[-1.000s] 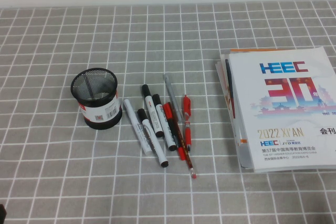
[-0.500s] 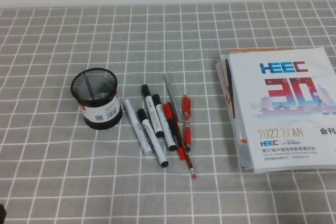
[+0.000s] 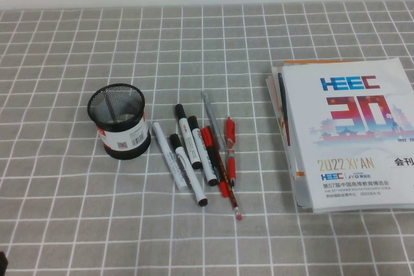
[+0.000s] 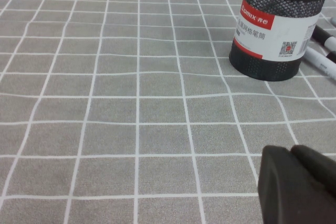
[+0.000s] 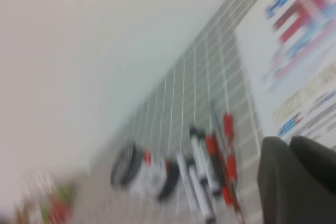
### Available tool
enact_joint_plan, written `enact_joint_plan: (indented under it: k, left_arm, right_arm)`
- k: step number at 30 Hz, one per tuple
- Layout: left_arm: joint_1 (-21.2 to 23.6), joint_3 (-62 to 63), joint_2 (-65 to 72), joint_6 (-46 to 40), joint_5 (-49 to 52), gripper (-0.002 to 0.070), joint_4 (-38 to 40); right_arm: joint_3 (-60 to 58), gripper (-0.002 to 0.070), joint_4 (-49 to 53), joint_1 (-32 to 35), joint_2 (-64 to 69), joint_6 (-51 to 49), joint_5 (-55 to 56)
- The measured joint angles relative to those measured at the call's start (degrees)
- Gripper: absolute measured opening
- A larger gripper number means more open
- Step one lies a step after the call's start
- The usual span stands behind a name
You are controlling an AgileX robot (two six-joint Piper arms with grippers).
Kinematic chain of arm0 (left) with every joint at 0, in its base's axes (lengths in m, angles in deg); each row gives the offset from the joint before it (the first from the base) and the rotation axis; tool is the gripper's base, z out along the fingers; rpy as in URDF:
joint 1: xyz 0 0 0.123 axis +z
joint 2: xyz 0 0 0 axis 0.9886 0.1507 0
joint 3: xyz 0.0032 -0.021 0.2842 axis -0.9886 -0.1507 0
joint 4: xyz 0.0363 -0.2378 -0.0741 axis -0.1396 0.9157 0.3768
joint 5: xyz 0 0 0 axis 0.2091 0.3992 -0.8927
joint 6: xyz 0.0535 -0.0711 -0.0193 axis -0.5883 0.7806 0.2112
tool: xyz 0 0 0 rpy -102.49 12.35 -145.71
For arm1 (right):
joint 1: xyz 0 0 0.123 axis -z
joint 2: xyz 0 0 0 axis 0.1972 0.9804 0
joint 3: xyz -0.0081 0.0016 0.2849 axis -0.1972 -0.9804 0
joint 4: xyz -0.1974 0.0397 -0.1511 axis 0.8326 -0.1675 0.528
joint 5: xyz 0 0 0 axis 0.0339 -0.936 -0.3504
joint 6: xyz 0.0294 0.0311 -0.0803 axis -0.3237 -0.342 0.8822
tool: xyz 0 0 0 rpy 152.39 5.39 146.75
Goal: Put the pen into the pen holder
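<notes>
The red pen (image 3: 229, 150) lies on the grey checked cloth at the right side of a pile of markers, clear of both grippers. The black mesh pen holder (image 3: 119, 121) stands upright to the left of the pile, and I see nothing inside it. My left gripper (image 4: 290, 149) is shut and empty, raised over the cloth a few squares short of the pen holder (image 4: 278, 24). My right gripper (image 5: 290, 140) is shut and empty, raised above the table. Its view is blurred and shows the pen (image 5: 229, 145) and the holder (image 5: 144, 174). Only the left gripper's fingers show in the high view.
Several black-capped white markers (image 3: 189, 139), a red-capped marker (image 3: 211, 153), a grey pen (image 3: 212, 117) and a thin red pencil (image 3: 229, 193) lie beside the pen. A stack of booklets (image 3: 349, 134) lies at the right. A white wall closes the far edge.
</notes>
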Motion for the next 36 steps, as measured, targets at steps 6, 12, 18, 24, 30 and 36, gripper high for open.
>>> enact_joint_plan:
  k: [6, 12, 18, 24, 30, 36]
  left_arm:
    - [0.0, 0.0, 0.0, 0.0, 0.0, -0.0006, 0.0]
    - [0.0, 0.0, 0.0, 0.0, 0.0, -0.0006, 0.0]
    - [0.0, 0.0, 0.0, 0.0, 0.0, -0.0006, 0.0]
    - [0.0, 0.0, 0.0, 0.0, 0.0, -0.0006, 0.0]
    - [0.0, 0.0, 0.0, 0.0, 0.0, -0.0006, 0.0]
    - [0.0, 0.0, 0.0, 0.0, 0.0, -0.0006, 0.0]
  right_arm:
    - [15.6, -0.0012, 16.2, 0.0, 13.3, 1.7, -13.5]
    - [36.1, -0.0012, 28.2, 0.0, 33.7, 3.9, -31.7]
    - [50.0, -0.0012, 31.3, -0.1, 49.2, 4.7, -43.2]
    - [57.3, -0.0012, 38.6, -7.2, 61.6, -0.9, -46.7]
    - [64.1, -0.0012, 57.6, -23.2, 73.2, -14.9, -47.1]
    - [72.3, -0.0013, 60.7, -31.4, 84.9, -18.0, -47.2]
